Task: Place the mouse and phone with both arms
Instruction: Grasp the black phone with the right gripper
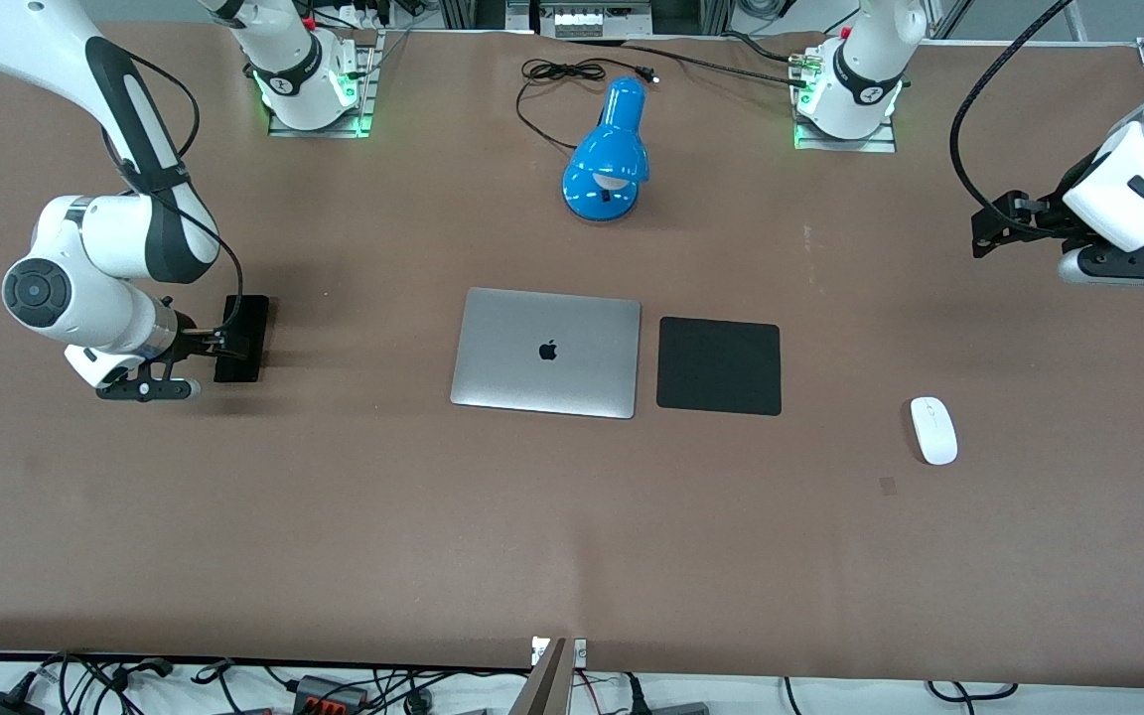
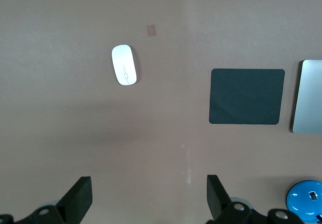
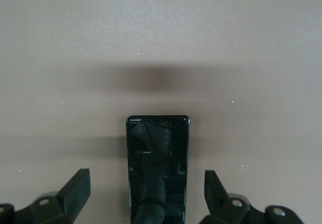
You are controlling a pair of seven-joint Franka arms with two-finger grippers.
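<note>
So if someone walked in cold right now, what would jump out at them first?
Likely the closed silver laptop mid-table with the black mat beside it, and the blue desk lamp farther from the front camera. Next, the right gripper, open over the phone at its end of the table, and the left gripper, open above bare table, the white mouse untouched.

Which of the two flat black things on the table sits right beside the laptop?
The square black mat, lying beside the closed silver laptop. The other, the slim glossy phone, lies apart, under the open right gripper at the right arm's end.
</note>
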